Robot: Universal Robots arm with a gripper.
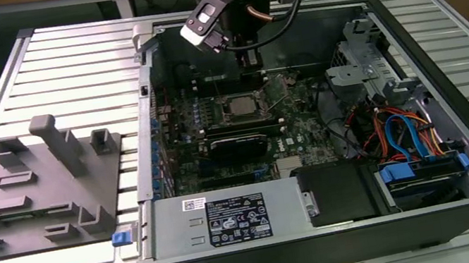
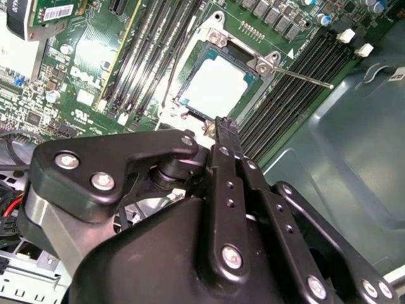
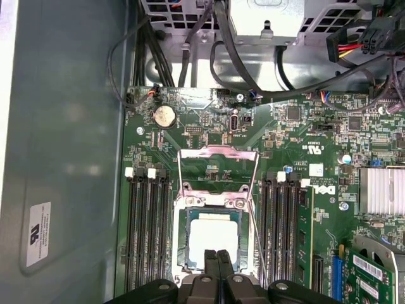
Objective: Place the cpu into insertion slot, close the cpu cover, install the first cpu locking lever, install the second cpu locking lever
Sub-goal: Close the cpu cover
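the claw (image 3: 217,258) hangs just above the cpu (image 3: 214,235), its two fingers pressed together with nothing between them. the cpu already lies in the insertion slot (image 3: 181,244), while the cpu cover (image 3: 218,152) is swung open, clear of the slot.

the risk, as i judge it, is that coming down from here would land the fingertips on the bare chip rather than on the cover's edge. a push there could scratch the chip or shift it in the slot. the thin locking lever (image 2: 304,77) juts free beside the slot and could snag a finger.

at the exterior view's left, a grey fixture (image 1: 45,199) sits on the counter (image 1: 69,52). next comes the open computer case (image 1: 332,254), whose walls hem the arm in. memory slots (image 3: 147,234) flank the socket. at the right are a drive cage (image 1: 361,60) and loose cables (image 1: 399,132).
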